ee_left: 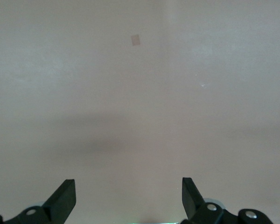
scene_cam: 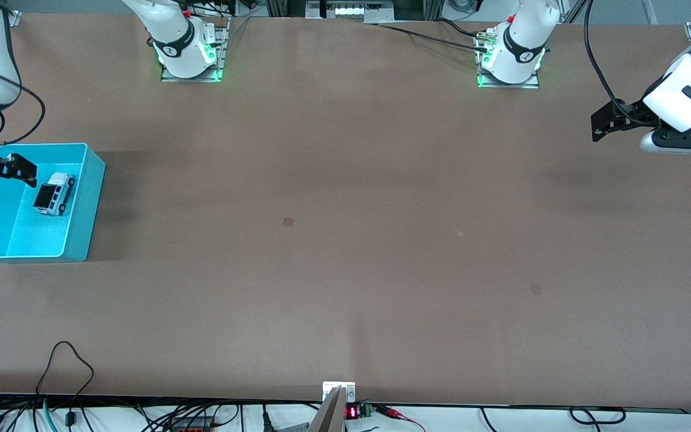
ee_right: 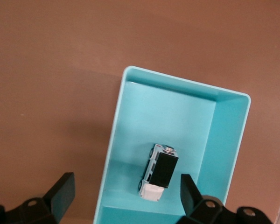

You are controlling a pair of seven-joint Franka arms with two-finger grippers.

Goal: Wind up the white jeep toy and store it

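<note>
The white jeep toy (scene_cam: 54, 193) with its black roof lies on the floor of a turquoise bin (scene_cam: 84, 210) at the right arm's end of the table. My right gripper (scene_cam: 21, 169) is open and empty, up in the air over the bin's end nearest its arm. In the right wrist view the jeep (ee_right: 159, 171) lies in the bin (ee_right: 177, 112) between and below the open fingers of the right gripper (ee_right: 126, 183), apart from both. My left gripper (scene_cam: 604, 123) is open and empty over bare table at the left arm's end; in its own wrist view the left gripper (ee_left: 128, 184) shows only tabletop.
The brown table (scene_cam: 345, 240) stretches wide between the two arms, with small faint marks (scene_cam: 288, 222). Cables (scene_cam: 69, 372) and a small device (scene_cam: 339, 399) lie along the front edge. The arm bases (scene_cam: 189, 54) stand along the edge farthest from the front camera.
</note>
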